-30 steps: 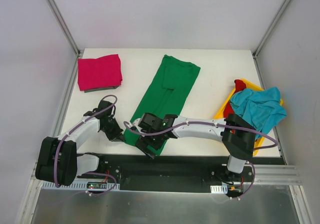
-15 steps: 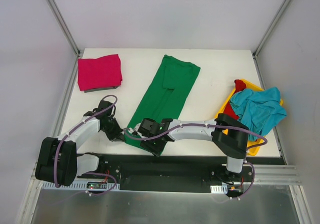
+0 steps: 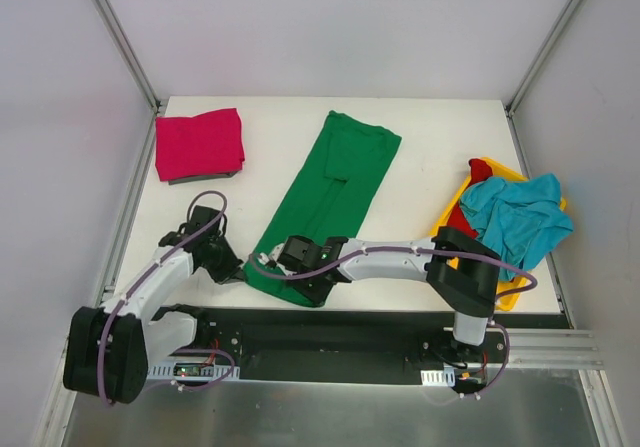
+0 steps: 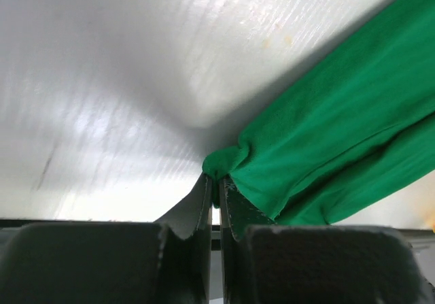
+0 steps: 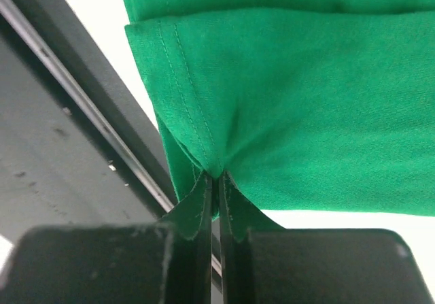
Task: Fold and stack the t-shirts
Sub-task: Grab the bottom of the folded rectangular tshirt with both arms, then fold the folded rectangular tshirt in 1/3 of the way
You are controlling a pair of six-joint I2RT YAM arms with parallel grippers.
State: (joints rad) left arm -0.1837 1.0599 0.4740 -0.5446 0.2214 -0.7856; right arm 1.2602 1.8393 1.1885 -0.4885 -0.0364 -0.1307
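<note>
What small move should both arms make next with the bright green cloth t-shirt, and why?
Probably lift the near hem together and carry it toward the far end. The bright green cloth t-shirt lies flat as a long narrow strip, and the left gripper and right gripper are each shut on a near corner of it, so a halving fold looks set up.

The right end effector [image 3: 311, 290] has sunk and pinched the green tee's [image 3: 330, 182] near hem; the left arm's elbow swung outward.
</note>
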